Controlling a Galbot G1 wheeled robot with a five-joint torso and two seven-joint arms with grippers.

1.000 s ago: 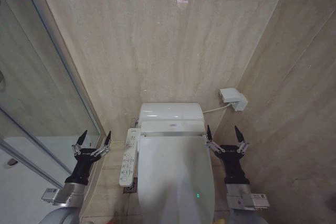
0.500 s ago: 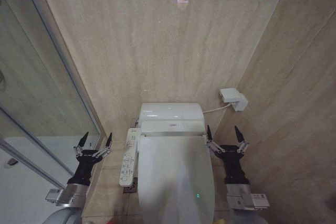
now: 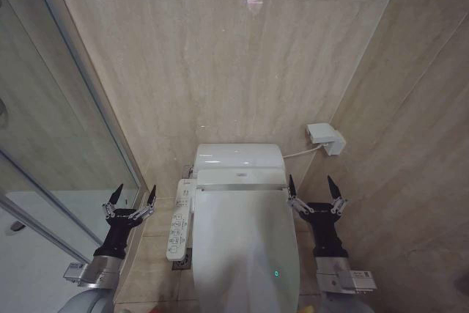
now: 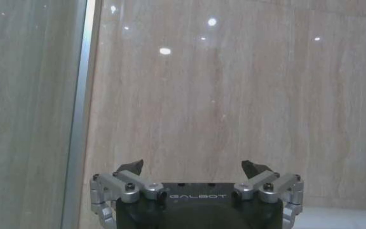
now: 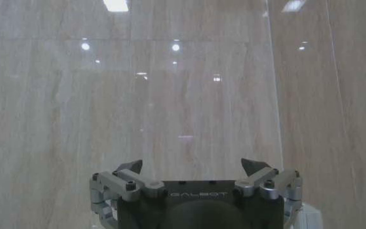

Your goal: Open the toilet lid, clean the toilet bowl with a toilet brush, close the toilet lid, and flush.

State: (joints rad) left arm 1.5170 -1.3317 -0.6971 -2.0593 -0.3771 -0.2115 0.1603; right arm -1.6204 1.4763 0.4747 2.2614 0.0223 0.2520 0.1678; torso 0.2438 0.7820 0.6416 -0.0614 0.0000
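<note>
Beige tiled alcove, glass partition (image 3: 44,144) on left. Toilet lid (image 3: 245,243) down flat over toilet bowl, centred between both arms. Left gripper (image 3: 132,194) raised beside button panel (image 3: 178,219), fingers spread, empty. Right gripper (image 3: 314,185) level with lid hinge, fingers spread, empty. Risk judged: glossy lid edge slipping off fingertips; left arm clipping partition or pressing panel buttons in tight space.

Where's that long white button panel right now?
In the head view, the button panel hangs on the toilet's left side, beside the closed toilet lid, between it and the open left pincer.
</note>
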